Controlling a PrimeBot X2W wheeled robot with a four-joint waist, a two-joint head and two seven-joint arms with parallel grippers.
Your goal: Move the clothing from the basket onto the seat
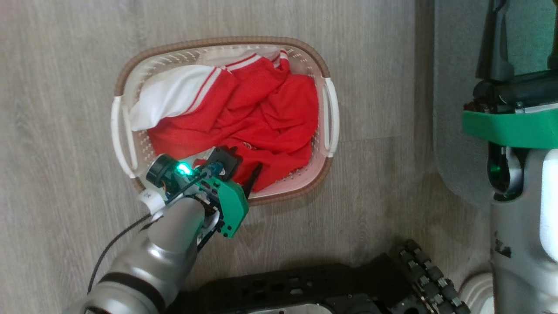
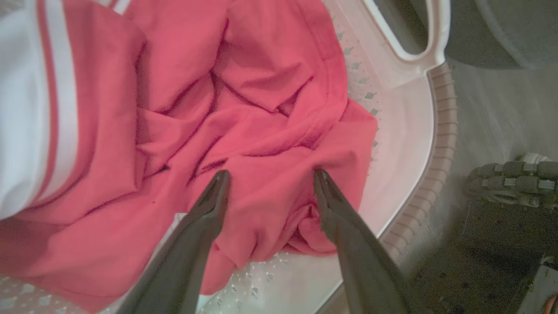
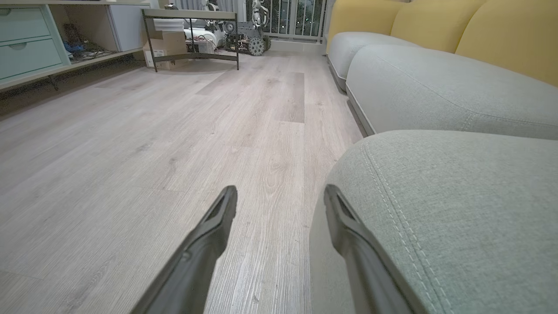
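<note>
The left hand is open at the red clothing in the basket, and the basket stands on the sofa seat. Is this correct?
Not fully. In the head view the basket stands on the wooden floor, beside the seat, not on it. The rest holds: the left hand is open at the red clothing.

Left forearm (image 1: pixel 170 244): smooth silver-grey casing with a black band near its lower end. Wrist housing (image 1: pixel 233 205): angular green plastic. A round black module (image 1: pixel 158 171) sits beside a lit green indicator (image 1: pixel 183 168). A thin black cable (image 1: pixel 115 246) passes a white collar (image 1: pixel 150 201). Left gripper (image 2: pixel 270 174) and right gripper (image 3: pixel 281 192): long dark grey fingers, tapering. Right arm (image 1: pixel 523 226): pale grey shell, green bracket (image 1: pixel 505 126), dark marking illegible. Base (image 1: pixel 283 283): black slotted plate, with a roller wheel (image 1: pixel 429 272).
</note>
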